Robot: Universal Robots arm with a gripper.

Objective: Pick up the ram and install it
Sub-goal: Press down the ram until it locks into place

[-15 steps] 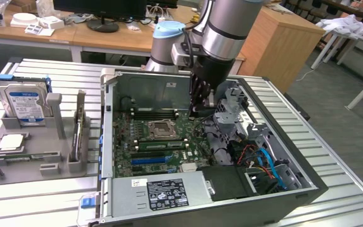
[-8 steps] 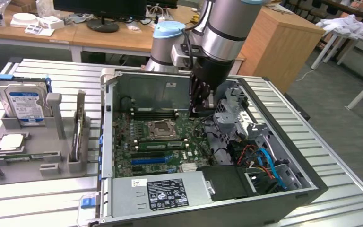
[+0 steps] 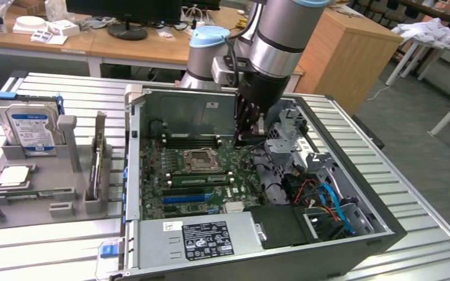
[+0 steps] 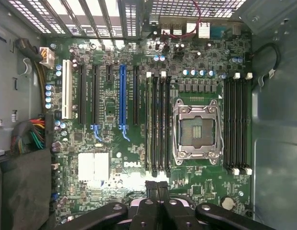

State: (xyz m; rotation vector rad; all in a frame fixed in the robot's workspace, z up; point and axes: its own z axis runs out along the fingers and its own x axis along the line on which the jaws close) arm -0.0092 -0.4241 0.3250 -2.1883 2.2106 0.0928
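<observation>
1. You have the computer case (image 3: 370, 237) lying on its side on the table (image 3: 53, 249) with the panel off, so the motherboard (image 4: 110, 120) faces up and the arm can reach it from above.
2. The ram (image 3: 98, 158) stands on its long edge in a slot of the grey holder (image 3: 21, 213), on the exterior view's left and well apart from the case. Standing that way leaves its top edge free to be pinched.
3. The same holder props up the hard drive (image 3: 31, 132) and seats the CPU chip (image 3: 14, 175), which keeps each part in a fixed place.
4. The arm (image 3: 276, 41) comes down almost vertically, wrist turned so the gripper (image 3: 248, 139) points straight down inside the case.
5. In the wrist view the gripper (image 4: 158, 188) hangs over one end of the memory slots (image 4: 158, 124), beside the empty CPU socket (image 4: 196, 129).
6. The fingers (image 4: 151, 188) are clenched together, and you can see no stick between them.
</observation>
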